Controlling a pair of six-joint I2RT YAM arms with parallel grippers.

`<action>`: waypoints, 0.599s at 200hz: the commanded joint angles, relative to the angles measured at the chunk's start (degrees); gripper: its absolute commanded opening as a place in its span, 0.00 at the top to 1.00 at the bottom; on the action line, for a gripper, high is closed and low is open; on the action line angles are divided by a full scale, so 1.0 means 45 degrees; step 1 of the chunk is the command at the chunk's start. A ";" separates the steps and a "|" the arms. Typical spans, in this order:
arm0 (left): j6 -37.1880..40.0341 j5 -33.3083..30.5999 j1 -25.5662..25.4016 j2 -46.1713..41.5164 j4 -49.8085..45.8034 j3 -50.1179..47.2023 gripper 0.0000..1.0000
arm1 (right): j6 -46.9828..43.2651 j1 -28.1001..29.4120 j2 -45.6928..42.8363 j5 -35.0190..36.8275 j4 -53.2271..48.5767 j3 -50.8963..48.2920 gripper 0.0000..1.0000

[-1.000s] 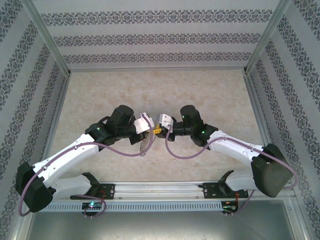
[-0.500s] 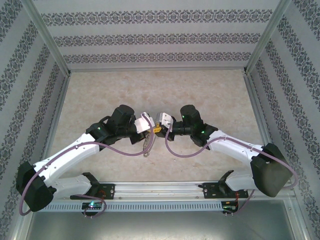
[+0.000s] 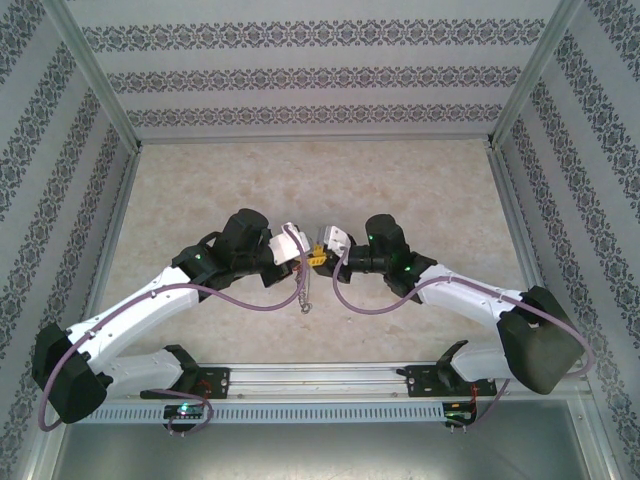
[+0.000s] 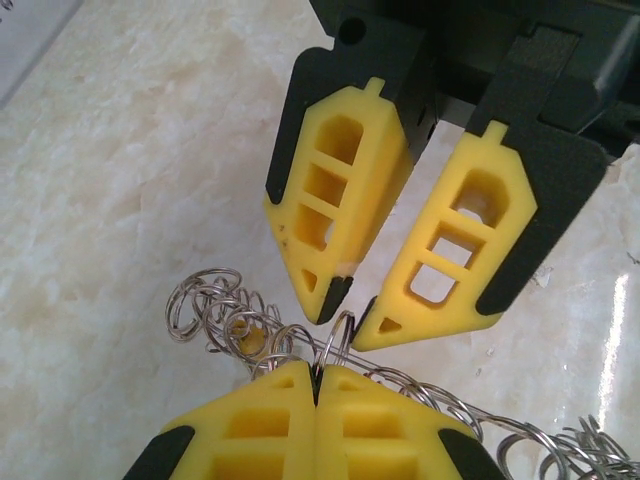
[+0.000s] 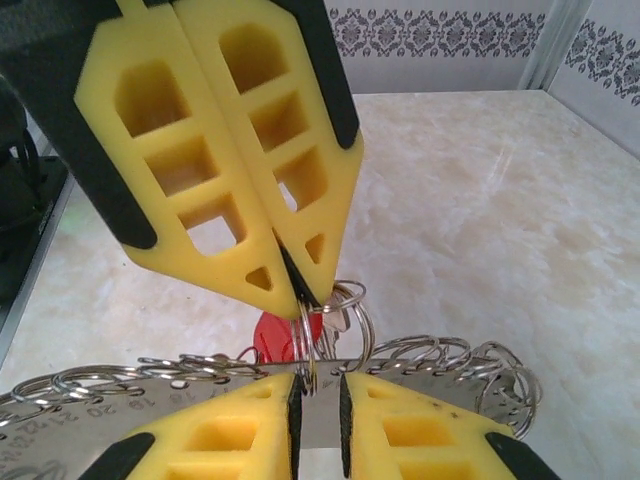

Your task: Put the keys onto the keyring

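Note:
The keyring is a string of silvery rings on a numbered metal strip. In the top view it dangles below the two grippers, which meet tip to tip over the table's middle. My left gripper is shut on one ring; from the right wrist, its tips pinch that ring. My right gripper stands a narrow gap apart around the same ring, its own tips not squeezing it. A red-headed key hangs behind the rings, and a yellow tag lies under them.
The marble table is ringed by patterned walls, with metal posts at the corners. Purple cables loop beside both arms. The arm bases sit on a rail at the near edge.
The hanging end of the keyring has swung right and lower. My right gripper has shifted slightly right and its jaws have parted a little. The left gripper stays shut.

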 commanded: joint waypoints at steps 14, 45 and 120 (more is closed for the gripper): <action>-0.0217 0.0378 0.0077 -0.0103 0.0763 0.0250 1.00 | 0.0487 -0.0085 -0.0118 -0.0963 0.1043 -0.0027 0.81; -0.0240 0.0357 0.0078 -0.0163 0.0763 0.0231 1.00 | 0.0396 -0.0101 -0.0065 -0.1015 0.0907 0.0085 0.82; -0.0183 0.0656 0.0078 -0.0257 0.0702 0.0274 1.00 | 0.0975 -0.0170 0.0223 -0.0983 0.1639 -0.0095 1.00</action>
